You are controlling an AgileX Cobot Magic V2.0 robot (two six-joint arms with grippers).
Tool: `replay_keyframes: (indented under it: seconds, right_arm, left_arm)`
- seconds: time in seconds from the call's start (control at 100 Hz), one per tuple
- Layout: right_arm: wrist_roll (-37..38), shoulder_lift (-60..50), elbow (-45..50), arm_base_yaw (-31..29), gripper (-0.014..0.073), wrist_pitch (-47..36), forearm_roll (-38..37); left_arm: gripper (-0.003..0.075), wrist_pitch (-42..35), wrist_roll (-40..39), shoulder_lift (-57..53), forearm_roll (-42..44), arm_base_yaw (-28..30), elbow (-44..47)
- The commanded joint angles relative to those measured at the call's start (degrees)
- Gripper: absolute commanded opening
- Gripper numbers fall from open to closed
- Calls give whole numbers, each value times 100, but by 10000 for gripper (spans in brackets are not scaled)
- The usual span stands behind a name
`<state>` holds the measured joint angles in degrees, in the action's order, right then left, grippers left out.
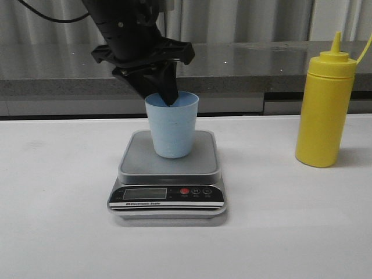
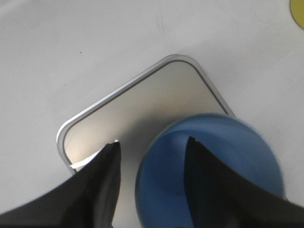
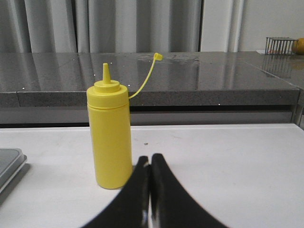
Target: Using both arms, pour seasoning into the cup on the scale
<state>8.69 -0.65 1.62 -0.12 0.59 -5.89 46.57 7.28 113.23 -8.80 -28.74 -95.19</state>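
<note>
The left gripper [image 1: 165,96] hangs over the cup [image 1: 172,127], jaws spread, one finger [image 2: 202,166] dipped inside the rim and the other finger [image 2: 102,175] outside the wall. Whether either pad presses the plastic I can't tell. The cup stands upright on the platform of the scale [image 1: 168,174], so that half of the job looks done.

The right gripper [image 3: 150,166] is low over the white surface [image 1: 58,192], its fingers pressed together on nothing, just in front of the seasoning [image 3: 110,137]. That bottle stands upright on the surface, well off to the scale's right, nozzle uncapped with the little cap dangling on its strap. Picking it up, carrying it over and pouring are all left.

I'd judge the left gripper above the cup's mouth is what stands in the way of pouring. Behind runs a grey countertop [image 1: 261,61], with curtains [image 3: 118,23] beyond.
</note>
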Motion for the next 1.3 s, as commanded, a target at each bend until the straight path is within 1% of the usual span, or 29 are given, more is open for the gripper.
replay_keyframes:
  seconds: [0.0,0.12,0.18,0.25,0.36,0.54,0.74,0.88,1.01,1.29]
  right_arm:
    - [-12,-116,-106,-40,-60,-433,-29]
    - [-12,-116,-106,-40,-60,-433,-29]
    - [-12,-116,-106,-40,-60,-433,-29]
    - [-12,-116,-106,-40,-60,-433,-29]
    - [-12,-116,-106,-40,-60,-433,-29]
    - [-12,-116,-106,-40,-60,-433,-29]
    - [-12,-116,-106,-40,-60,-433,-29]
    - [-12,-116,-106,-40,-60,-433,-29]
    - [-18,-116,-106,-40,-60,-457,-29]
    - [-18,-116,-106,-40,-60,-611,-29]
  left_arm:
    - [314,-206,-151,-534,-127,-37,-201]
    - [309,-276,-193,-816,-32,-37,-190]
    - [279,-276,-205,-968,-9,-24,-190]
    - [211,-289,-343,-1228,-9,15,-110]
    - [110,-432,-347,-1726,-6,99,207]
    - [-18,-915,-450,-2745,-6,478,1240]
    - [-20,-1171,-450,-4086,-6,1022,2455]
    - [-20,-1451,-450,-4994,-6,1272,3298]
    - [-20,-1701,-450,-5889,17,1379,4062]
    - [-20,-1948,-450,-7850,41,1379,5639]
